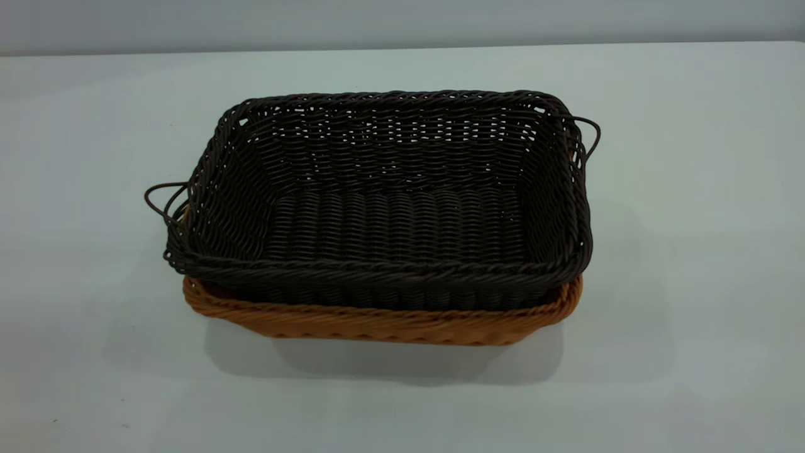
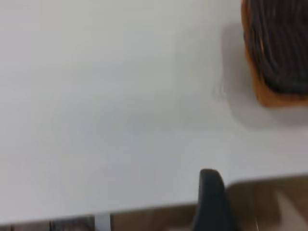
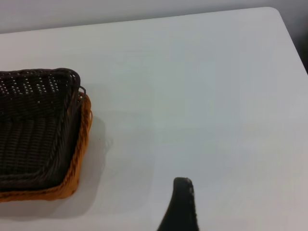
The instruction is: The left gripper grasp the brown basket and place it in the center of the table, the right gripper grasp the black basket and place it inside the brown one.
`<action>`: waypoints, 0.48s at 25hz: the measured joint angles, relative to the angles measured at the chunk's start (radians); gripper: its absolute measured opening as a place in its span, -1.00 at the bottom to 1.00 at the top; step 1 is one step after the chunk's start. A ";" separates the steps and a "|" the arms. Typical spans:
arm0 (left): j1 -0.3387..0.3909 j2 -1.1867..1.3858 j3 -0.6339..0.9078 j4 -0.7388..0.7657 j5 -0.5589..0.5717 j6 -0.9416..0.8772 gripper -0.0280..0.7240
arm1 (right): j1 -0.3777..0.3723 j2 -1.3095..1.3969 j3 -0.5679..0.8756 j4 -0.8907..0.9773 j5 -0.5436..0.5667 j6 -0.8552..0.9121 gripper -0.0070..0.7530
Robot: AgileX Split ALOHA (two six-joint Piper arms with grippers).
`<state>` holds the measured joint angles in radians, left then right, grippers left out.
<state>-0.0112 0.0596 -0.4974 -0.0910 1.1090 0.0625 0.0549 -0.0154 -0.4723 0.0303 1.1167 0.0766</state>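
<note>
The black basket [image 1: 390,207] sits nested inside the brown basket [image 1: 377,324] near the middle of the white table [image 1: 692,251]. Only the brown basket's rim and front wall show beneath the black one. Neither gripper shows in the exterior view. In the left wrist view a dark part of my left gripper [image 2: 211,197] hangs over the table's edge, well away from the black basket [image 2: 284,43] and the brown basket [image 2: 274,98]. In the right wrist view my right gripper [image 3: 182,207] is above bare table, apart from the black basket [image 3: 33,130] and the brown basket [image 3: 77,154].
The table's edge [image 2: 144,209] with brown floor beyond it shows in the left wrist view. The table's rounded far corner [image 3: 274,12] shows in the right wrist view. A pale wall [image 1: 402,22] runs behind the table.
</note>
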 joint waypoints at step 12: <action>0.002 -0.079 -0.001 0.000 0.021 0.000 0.26 | 0.000 0.000 0.000 -0.001 0.002 0.000 0.53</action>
<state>-0.0095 -0.0190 -0.4987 -0.0910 1.1302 0.0625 0.0549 -0.0154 -0.4723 0.0295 1.1186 0.0766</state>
